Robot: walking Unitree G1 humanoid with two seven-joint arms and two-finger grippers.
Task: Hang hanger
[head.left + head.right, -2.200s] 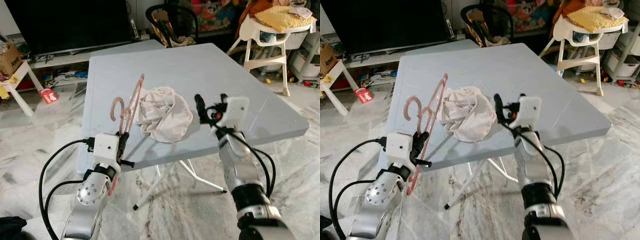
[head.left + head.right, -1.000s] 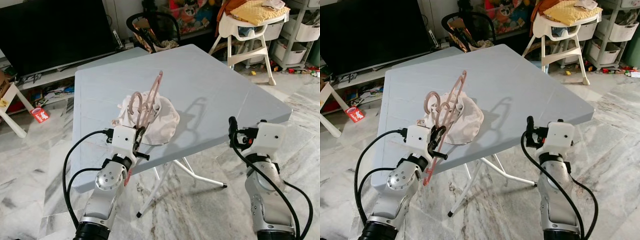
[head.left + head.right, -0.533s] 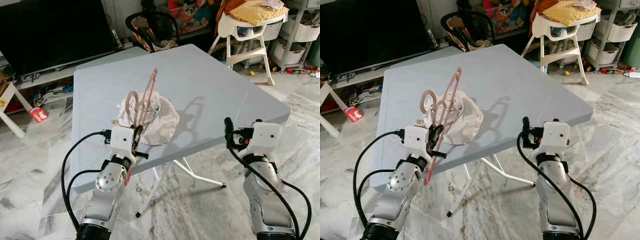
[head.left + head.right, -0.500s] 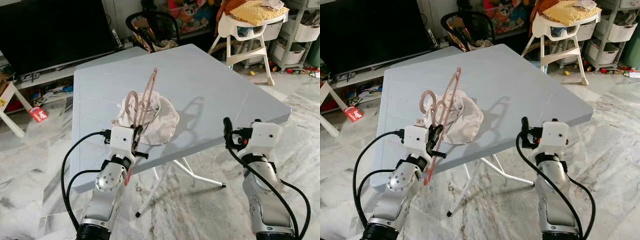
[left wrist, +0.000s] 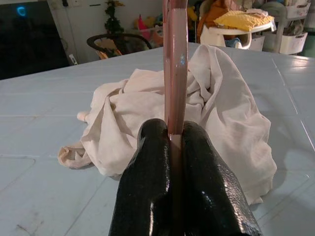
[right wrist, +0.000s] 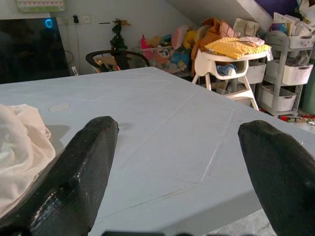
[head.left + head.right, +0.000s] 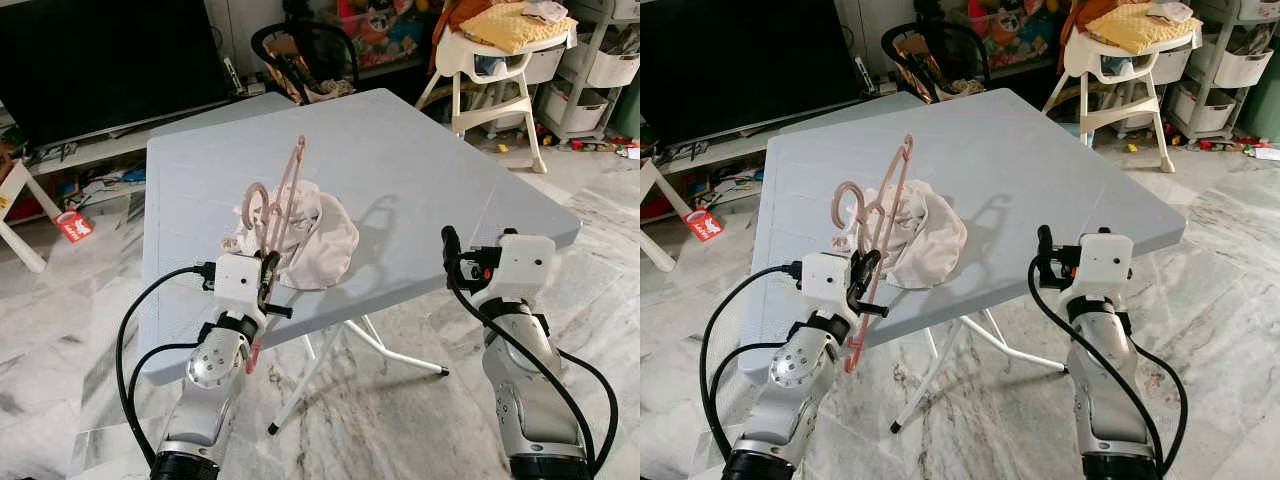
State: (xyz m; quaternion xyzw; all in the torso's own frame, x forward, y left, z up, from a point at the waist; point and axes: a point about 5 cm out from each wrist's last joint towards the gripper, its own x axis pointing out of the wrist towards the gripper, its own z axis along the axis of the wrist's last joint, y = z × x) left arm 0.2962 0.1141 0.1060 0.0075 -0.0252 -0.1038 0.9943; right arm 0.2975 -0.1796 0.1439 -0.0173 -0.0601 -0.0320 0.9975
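Pink hanger (image 7: 277, 208) pinched in left claw (image 5: 172, 162), right claw (image 6: 177, 162) spread wide, cloth (image 5: 221, 108) behind.

The hanger (image 5: 175, 59) runs off the top edge in the left wrist view, hook out of frame, and its lower bar vanishes between the left gripper (image 5: 170, 147) fingers. The cloth (image 7: 305, 235) is partly masked behind the hanger. In the right wrist view, the right gripper (image 6: 182, 142) finger bases are cropped by the frame.
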